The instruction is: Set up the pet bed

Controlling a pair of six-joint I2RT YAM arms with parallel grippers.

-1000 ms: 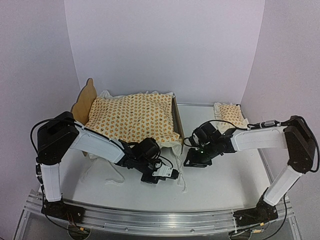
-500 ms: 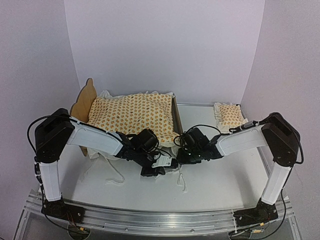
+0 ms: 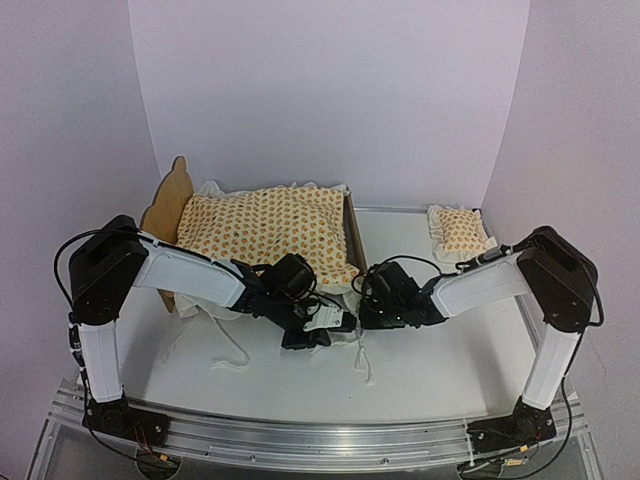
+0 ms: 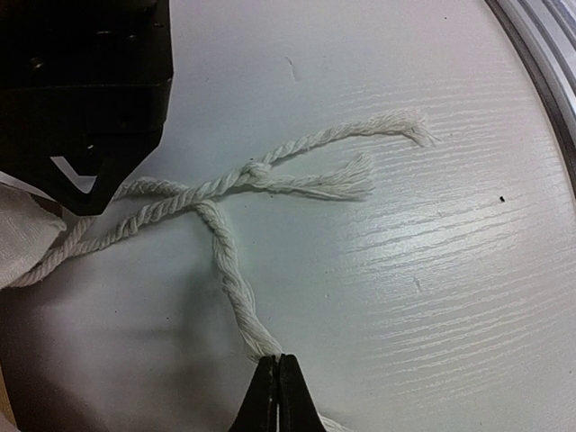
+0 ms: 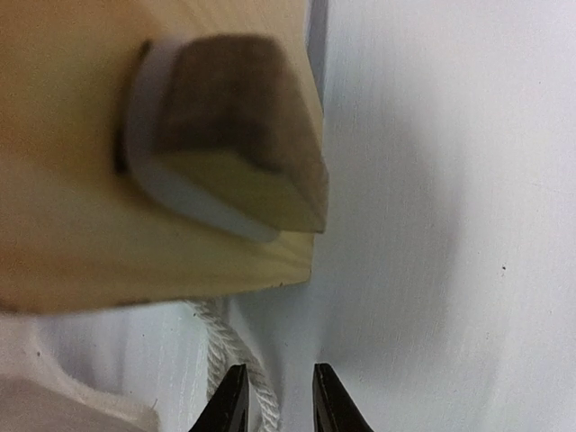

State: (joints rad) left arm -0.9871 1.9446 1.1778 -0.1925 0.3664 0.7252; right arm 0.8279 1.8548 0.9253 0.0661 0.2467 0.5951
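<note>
Both sets of jaws sit at the near foot corner of the pet bed [image 3: 350, 228], which stands left-rear on the table [image 3: 450, 350]. The left gripper [image 4: 274, 396] is fully closed, with white twisted cord [image 4: 225, 265] running under its tips. The right gripper [image 5: 279, 400] gapes narrowly, the cord between its fingers but ungripped.

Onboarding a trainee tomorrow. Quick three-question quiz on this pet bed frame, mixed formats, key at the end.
1. True or false: the left hand pinches the white cord.
2. Relative to the pet bed, the small pillow lies: A) inside it; B) on the table, to its right; C) under it.
3. Fill in: the jaws of the right hand stand ___ with a rope strand between them.
Key: 1 true; 2 B; 3 apart.
</note>
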